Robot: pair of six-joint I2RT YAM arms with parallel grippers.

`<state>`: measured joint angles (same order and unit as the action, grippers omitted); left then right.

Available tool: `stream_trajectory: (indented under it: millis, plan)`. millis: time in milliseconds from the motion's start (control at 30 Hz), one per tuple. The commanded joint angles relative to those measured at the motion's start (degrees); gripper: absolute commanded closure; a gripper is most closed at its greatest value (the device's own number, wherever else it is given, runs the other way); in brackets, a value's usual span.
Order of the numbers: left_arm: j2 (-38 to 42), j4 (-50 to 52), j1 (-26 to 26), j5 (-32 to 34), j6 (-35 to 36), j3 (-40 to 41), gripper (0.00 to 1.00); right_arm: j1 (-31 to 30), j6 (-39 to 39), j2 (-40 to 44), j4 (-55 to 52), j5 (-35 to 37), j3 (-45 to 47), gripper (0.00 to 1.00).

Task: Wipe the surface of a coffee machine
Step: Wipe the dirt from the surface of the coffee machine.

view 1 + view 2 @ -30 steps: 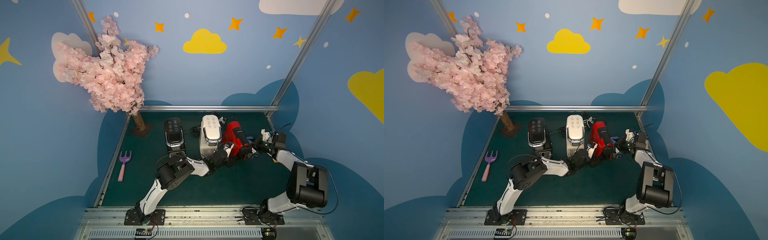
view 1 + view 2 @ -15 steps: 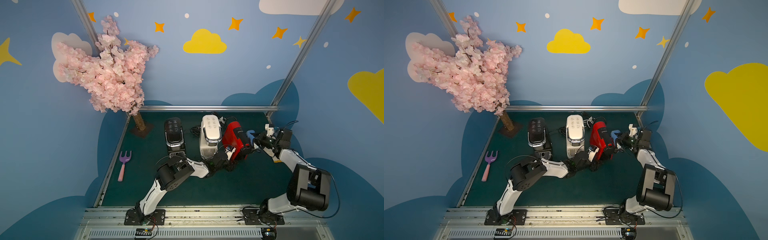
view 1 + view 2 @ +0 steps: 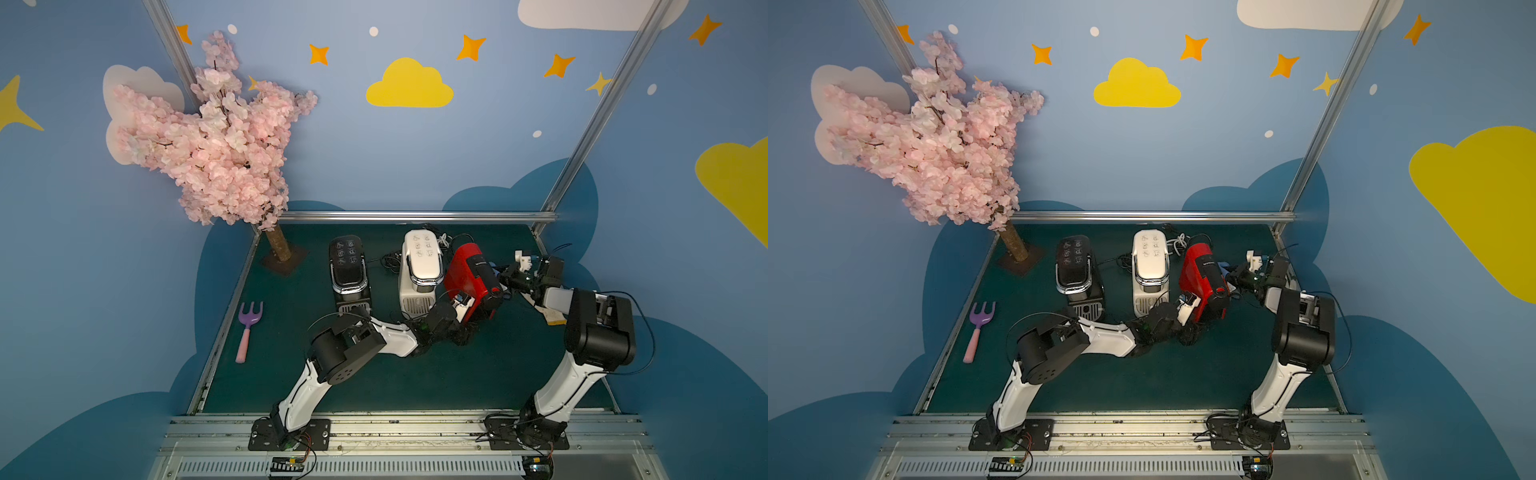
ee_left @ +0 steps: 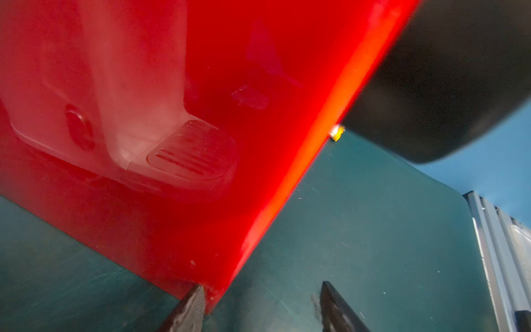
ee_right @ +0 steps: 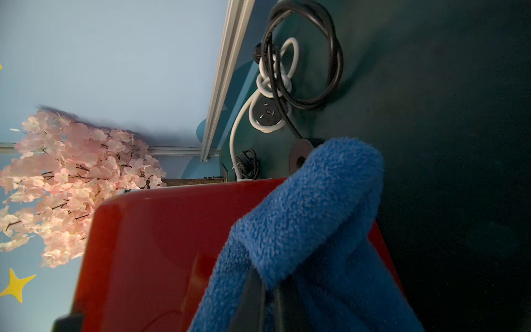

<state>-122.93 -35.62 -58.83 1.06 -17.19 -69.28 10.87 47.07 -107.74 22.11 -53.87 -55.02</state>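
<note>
The cream-white coffee machine [image 3: 422,259] [image 3: 1150,257] stands upright at the back middle, touched by neither gripper. Right of it a red-and-black machine [image 3: 467,270] [image 3: 1198,270] leans. My right gripper [image 5: 268,284] [image 3: 505,276] is shut on a blue cloth [image 5: 310,218] [image 3: 1225,266], which lies against that red machine [image 5: 158,244] on its right side. My left gripper [image 4: 261,304] [image 3: 465,328] is open low at the red machine's [image 4: 201,115] front base corner. One of its fingertips [image 4: 195,301] touches the red body and the other stands apart over the mat.
A black machine [image 3: 349,266] stands left of the white one. Coiled black and white cables [image 5: 287,72] lie behind the machines by the back rail. A purple rake [image 3: 249,328] lies at the left. A pink blossom tree [image 3: 216,137] fills the back left corner. A yellow-white object [image 3: 555,320] sits under my right arm.
My right gripper has swung the blue cloth left and brought it against the red machine's right side. My left gripper has stayed at the red machine's base, shifting slightly right.
</note>
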Motion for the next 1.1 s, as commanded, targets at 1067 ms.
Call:
stream_trajectory:
  millis: [1067]
  plan:
    - [17.87, -1.38, 0.03, -0.16, 1.66, 15.24, 0.29, -11.92, -22.28, 45.45, -36.27, 31.23, -1.62, 1.00]
